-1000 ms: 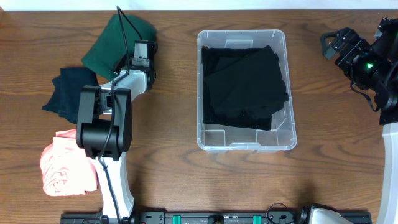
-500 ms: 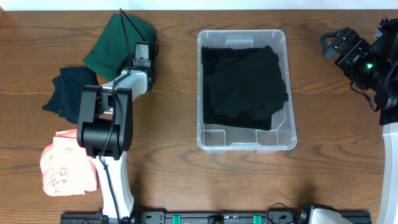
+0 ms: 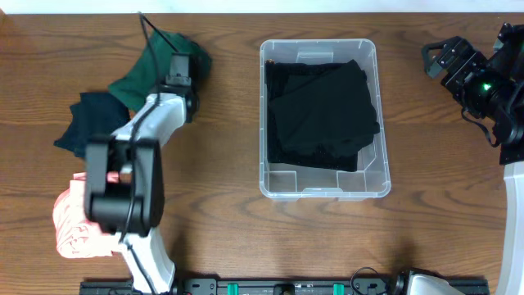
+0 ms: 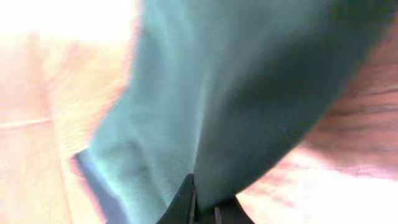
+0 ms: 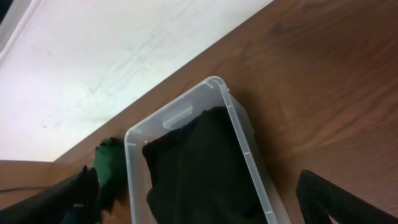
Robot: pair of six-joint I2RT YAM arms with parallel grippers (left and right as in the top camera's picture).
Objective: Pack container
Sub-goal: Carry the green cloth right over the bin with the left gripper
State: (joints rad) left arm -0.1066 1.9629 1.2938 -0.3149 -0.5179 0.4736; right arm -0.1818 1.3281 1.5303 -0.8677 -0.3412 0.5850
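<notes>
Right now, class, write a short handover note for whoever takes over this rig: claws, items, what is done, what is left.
Left claw: shut on the green garment, out to the left of the container.
Right claw: open, holding nothing, off to the container's right.
Done: the black garment lies inside the container.
Left: get the green garment into the container, then the navy garment and the pink garment.

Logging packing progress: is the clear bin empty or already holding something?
Not empty. A black garment lies inside the bin, covering most of its floor.
</notes>
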